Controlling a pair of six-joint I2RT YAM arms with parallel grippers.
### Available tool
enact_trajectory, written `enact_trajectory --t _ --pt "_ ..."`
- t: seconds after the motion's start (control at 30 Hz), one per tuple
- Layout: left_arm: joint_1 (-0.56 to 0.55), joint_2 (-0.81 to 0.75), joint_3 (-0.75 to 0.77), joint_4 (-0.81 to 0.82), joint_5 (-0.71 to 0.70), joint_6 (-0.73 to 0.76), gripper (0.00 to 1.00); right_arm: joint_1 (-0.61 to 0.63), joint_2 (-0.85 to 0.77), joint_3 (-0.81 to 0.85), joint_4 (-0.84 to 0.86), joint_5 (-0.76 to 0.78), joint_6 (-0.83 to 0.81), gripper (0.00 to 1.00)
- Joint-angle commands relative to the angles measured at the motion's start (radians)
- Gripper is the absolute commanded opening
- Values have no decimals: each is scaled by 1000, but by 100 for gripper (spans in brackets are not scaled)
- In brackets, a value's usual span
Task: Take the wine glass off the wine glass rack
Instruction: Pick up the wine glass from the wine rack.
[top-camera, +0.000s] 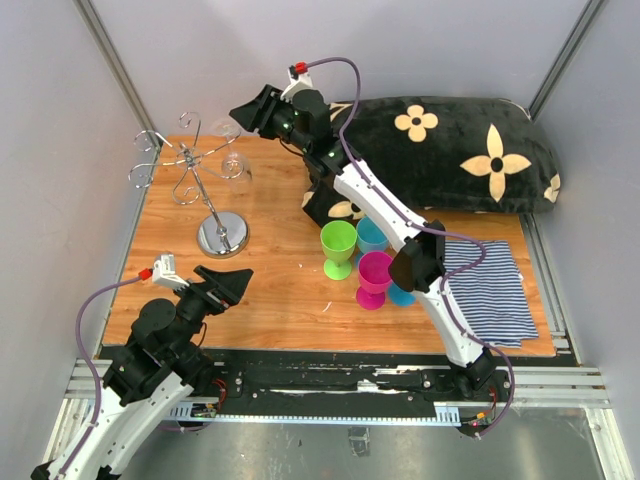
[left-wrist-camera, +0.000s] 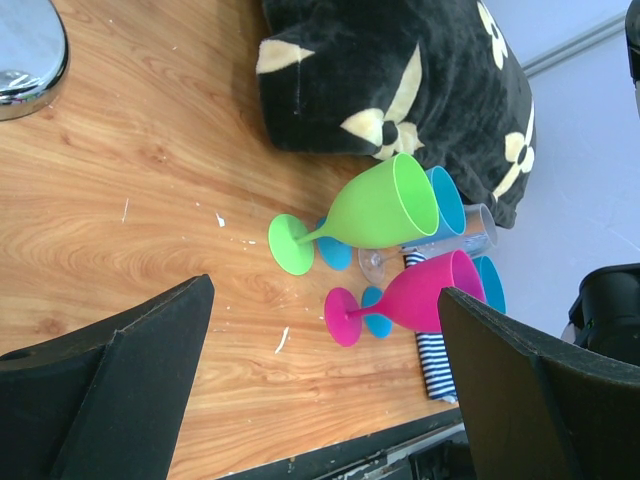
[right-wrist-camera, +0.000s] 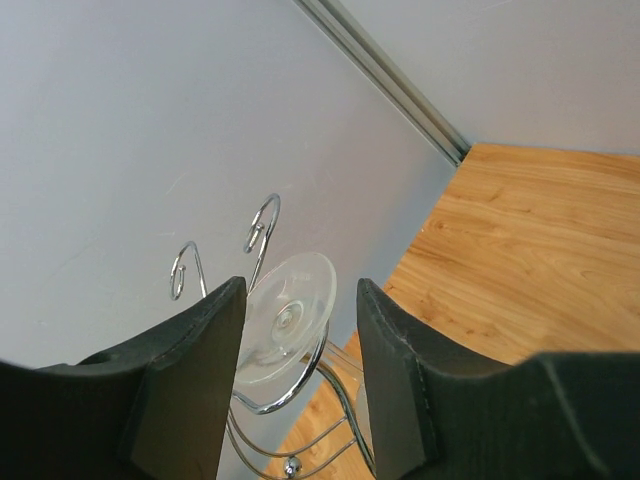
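Wine glass rack (top-camera: 200, 185): thin silver wire, curled hook arms on top, central stem, round shiny chrome base. It stands at the far-left of the wooden worktop (top-camera: 280, 290). Wine glass (top-camera: 235, 165): clear, smooth, hanging upside down from a hook arm on the rack's right side, with its flat round foot cradled in a wire loop.

Right end effector (top-camera: 245, 112): matte black fingers spread partway. In the wrist view they flank the glass foot; contact cannot be told. Left end effector (top-camera: 232, 280): fingers spread wide, nothing between them, well above the near-left worktop, just near of the chrome base.

Centre of the worktop: a cluster of glossy plastic goblets, upright and close together. Green goblet (top-camera: 338, 245), pink goblet (top-camera: 375, 275), blue goblets (top-camera: 372, 233). The right arm passes over them.

Striped cloth (top-camera: 490, 290): blue and white, flat, at the right. Black cushion (top-camera: 450, 150): plush, with cream flower shapes, along the far edge. Plain grey wall close behind the rack.
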Motion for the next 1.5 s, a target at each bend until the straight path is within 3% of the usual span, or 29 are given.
enact_trajectory --t 0.0,0.97,1.1,1.2,1.47 --pt "-2 6 10 2 -15 -7 100 -1 21 34 7 -2 28 50" --pt "-2 5 7 0 -10 -16 100 26 6 1 -18 -40 80 41" --pt "-2 3 8 -1 -12 -16 100 28 16 13 -15 -47 87 30" --pt "-2 3 8 0 -12 -17 100 29 16 11 -15 -44 89 34" --pt "-2 3 8 0 -17 -15 100 35 25 12 -17 -33 90 31"
